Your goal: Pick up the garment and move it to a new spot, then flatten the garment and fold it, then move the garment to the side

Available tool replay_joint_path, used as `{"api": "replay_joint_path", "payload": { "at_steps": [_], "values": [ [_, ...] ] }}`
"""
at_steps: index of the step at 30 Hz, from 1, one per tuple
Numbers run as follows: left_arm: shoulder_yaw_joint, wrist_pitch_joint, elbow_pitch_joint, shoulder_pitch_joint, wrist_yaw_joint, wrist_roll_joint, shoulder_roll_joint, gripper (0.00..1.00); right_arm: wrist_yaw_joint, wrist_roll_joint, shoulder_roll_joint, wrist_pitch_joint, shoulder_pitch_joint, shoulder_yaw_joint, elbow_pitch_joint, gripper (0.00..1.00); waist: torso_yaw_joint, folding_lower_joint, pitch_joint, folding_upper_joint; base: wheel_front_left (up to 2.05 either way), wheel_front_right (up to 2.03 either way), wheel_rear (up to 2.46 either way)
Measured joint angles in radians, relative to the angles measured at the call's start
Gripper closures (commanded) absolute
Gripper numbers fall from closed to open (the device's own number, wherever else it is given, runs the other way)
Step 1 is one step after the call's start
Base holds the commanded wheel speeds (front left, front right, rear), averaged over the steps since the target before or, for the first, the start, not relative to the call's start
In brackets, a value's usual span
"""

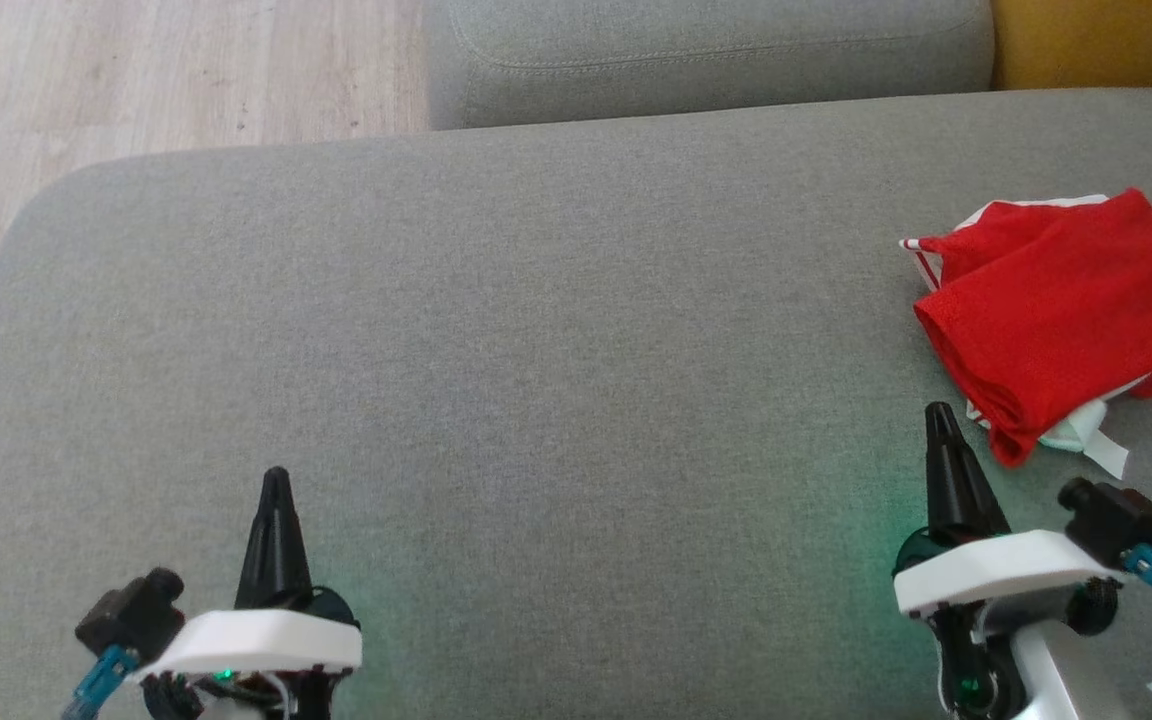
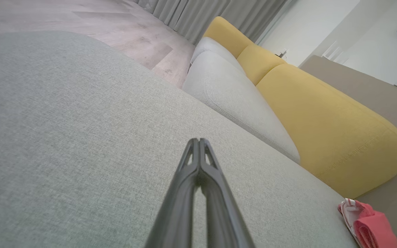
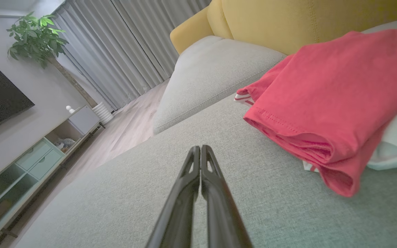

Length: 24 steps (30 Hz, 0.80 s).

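The garment [image 1: 1066,310] is a red cloth with white trim, lying folded in a bundle at the right edge of the grey sofa seat [image 1: 536,330]. It shows large in the right wrist view [image 3: 326,93] and small at the lower right of the left wrist view [image 2: 370,225]. My right gripper [image 1: 939,412] is shut and empty, just left of the bundle's near corner and apart from it. My left gripper [image 1: 276,475] is shut and empty over bare seat at the lower left. Both pairs of fingers are pressed together in the wrist views [image 2: 198,140] [image 3: 200,147].
A second grey cushion [image 1: 716,55] lies beyond the seat, with yellow backrests [image 2: 326,120] to the right. Wooden floor [image 1: 136,80] runs past the seat's left edge. A TV stand [image 3: 29,158], curtains and a plant stand across the room.
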Motion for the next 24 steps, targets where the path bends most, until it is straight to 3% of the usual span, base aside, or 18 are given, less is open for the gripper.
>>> {"api": "replay_joint_path", "payload": {
  "at_steps": [24],
  "values": [
    [0.045, 0.07, -0.007, -0.004, -0.002, -0.222, 0.0, 1.0, 0.0, 0.271, -0.002, 0.061, 0.001, -0.038, -0.023, 1.0, 0.006, 0.0, -0.013, 0.0, 0.0, 0.0, 0.0]
  ]
}}
